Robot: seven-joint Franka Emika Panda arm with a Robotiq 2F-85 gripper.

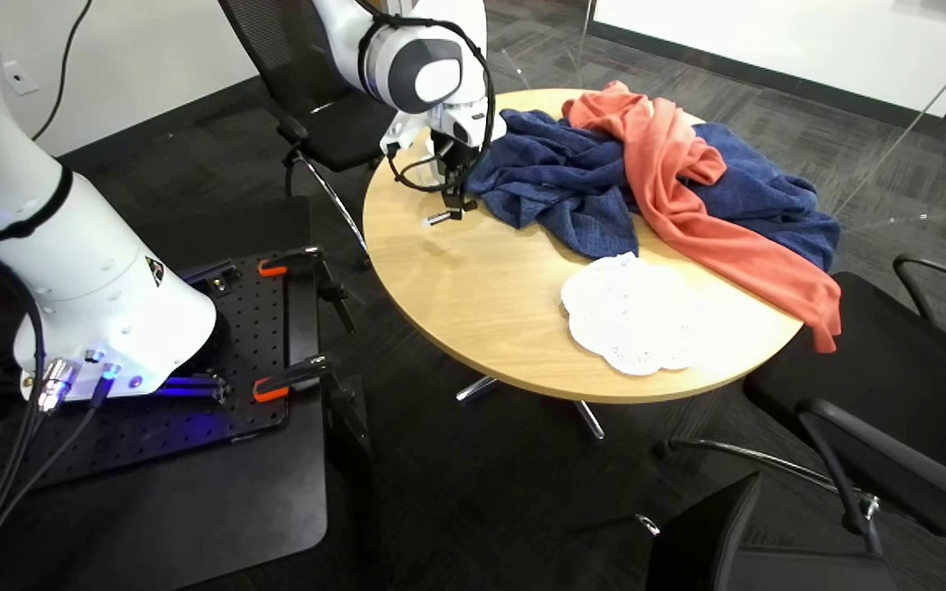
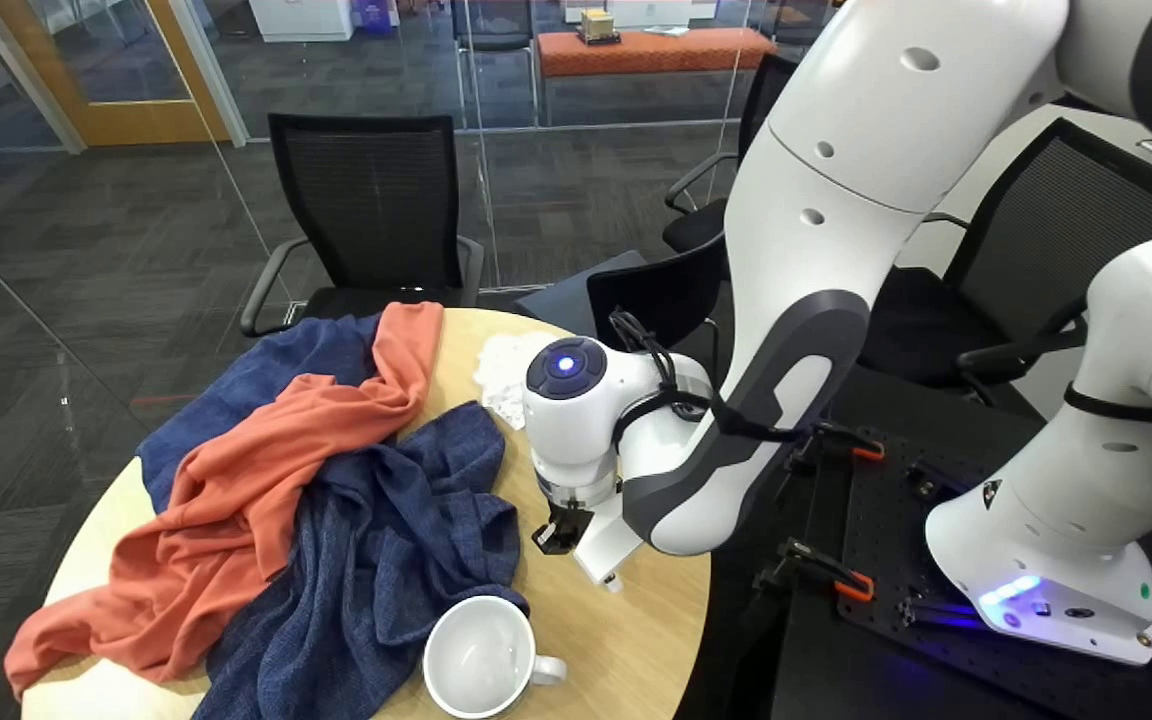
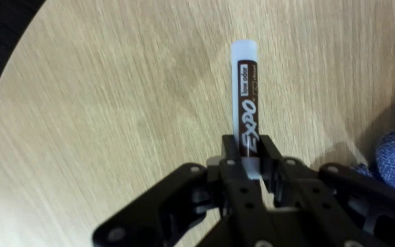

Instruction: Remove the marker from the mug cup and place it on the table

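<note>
The marker point(image 3: 248, 103) is a white pen with a dark label, and it also shows small in an exterior view point(image 1: 438, 218). My gripper point(image 3: 249, 149) is shut on one end of the marker, with the rest sticking out beyond the fingertips. The gripper point(image 1: 458, 205) is low over the table point(image 1: 473, 304); I cannot tell how large the gap is between marker and tabletop. The white mug cup point(image 2: 481, 657) stands upright beside the gripper point(image 2: 561, 535), apart from it, with nothing seen inside. In an exterior view the mug point(image 1: 430, 168) is mostly hidden behind the gripper.
A dark blue cloth point(image 1: 551, 172) lies bunched close to the gripper and mug. An orange cloth point(image 1: 670, 180) lies across it. A flat white round cloth point(image 1: 633, 316) lies near the table's edge. Black chairs point(image 1: 892, 394) stand around the table.
</note>
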